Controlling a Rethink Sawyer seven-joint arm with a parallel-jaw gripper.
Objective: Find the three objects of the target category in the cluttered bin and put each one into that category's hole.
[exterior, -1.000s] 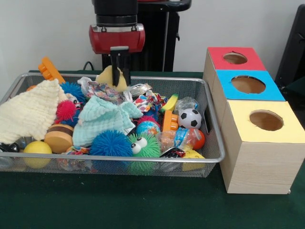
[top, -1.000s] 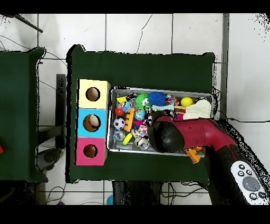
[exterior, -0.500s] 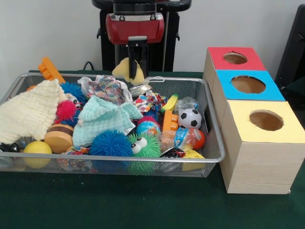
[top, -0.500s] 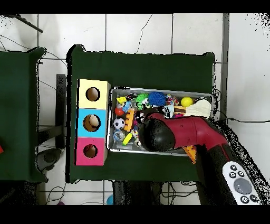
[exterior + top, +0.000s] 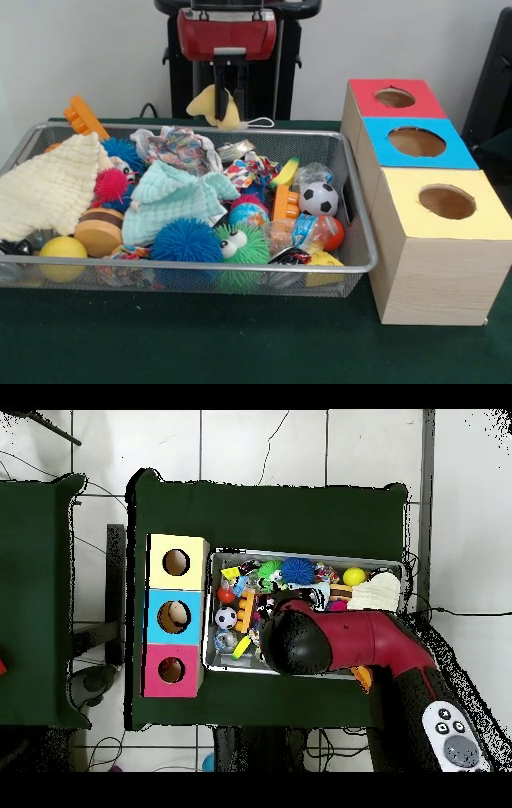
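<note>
My gripper (image 5: 228, 94) hangs above the back rim of the wire bin (image 5: 200, 266), shut on a pale yellow sponge (image 5: 211, 107) that dangles clear of the pile. A thin white loop trails from the sponge to the right. In the overhead view the red arm (image 5: 300, 642) covers the bin's middle and hides the gripper. To the right of the bin stands a row of wooden boxes with a red hole (image 5: 394, 98), a blue hole (image 5: 417, 142) and a yellow hole (image 5: 447, 202). Cloths lie in the bin: a cream one (image 5: 48, 192), a mint one (image 5: 172, 198) and a patterned one (image 5: 180, 148).
The bin is crowded with a soccer ball (image 5: 319, 198), spiky blue ball (image 5: 186, 242), green fuzzy toy with eyes (image 5: 240, 244), yellow ball (image 5: 62, 252) and orange plastic pieces (image 5: 82, 117). From overhead the boxes (image 5: 176, 616) stand left of the bin (image 5: 210, 609).
The gripper has lifted the pale yellow sponge up out of the bin and shifted right, toward the boxes, over the last second. The pile is otherwise unmoved.
</note>
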